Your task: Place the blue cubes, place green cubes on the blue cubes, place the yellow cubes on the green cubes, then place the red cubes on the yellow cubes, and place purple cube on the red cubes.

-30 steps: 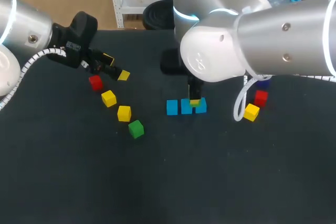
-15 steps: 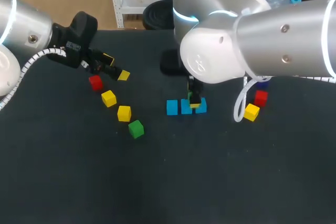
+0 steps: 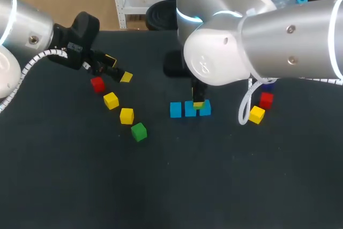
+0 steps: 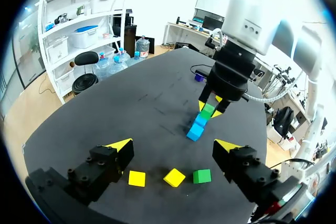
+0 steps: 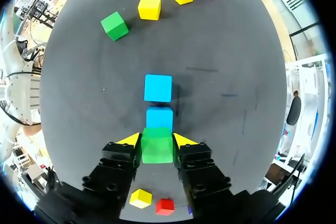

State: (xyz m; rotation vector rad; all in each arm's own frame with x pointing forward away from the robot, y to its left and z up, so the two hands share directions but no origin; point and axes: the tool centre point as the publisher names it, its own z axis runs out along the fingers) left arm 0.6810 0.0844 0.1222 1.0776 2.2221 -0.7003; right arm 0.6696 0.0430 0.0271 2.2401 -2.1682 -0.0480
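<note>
Three blue cubes (image 3: 176,109) lie in a row at mid-table. My right gripper (image 3: 199,103) stands over the row's right end. In the right wrist view its fingers press both sides of a green cube (image 5: 157,145), which covers the blue cube under it; the two other blue cubes (image 5: 158,87) lie ahead. A second green cube (image 3: 139,131), two yellow cubes (image 3: 111,100) and a red cube (image 3: 97,84) lie in a line at the left. My left gripper (image 3: 115,71) hangs open and empty just above that red cube.
A red cube (image 3: 266,100), a yellow cube (image 3: 256,114) and a purple cube (image 4: 198,77) sit to the right of the blue row, partly behind my right arm. A white cable loop (image 3: 245,112) hangs beside them.
My right gripper's fingers spread briefly around the green cube and have come back in against it. The left arm and the loose cubes have not moved.
</note>
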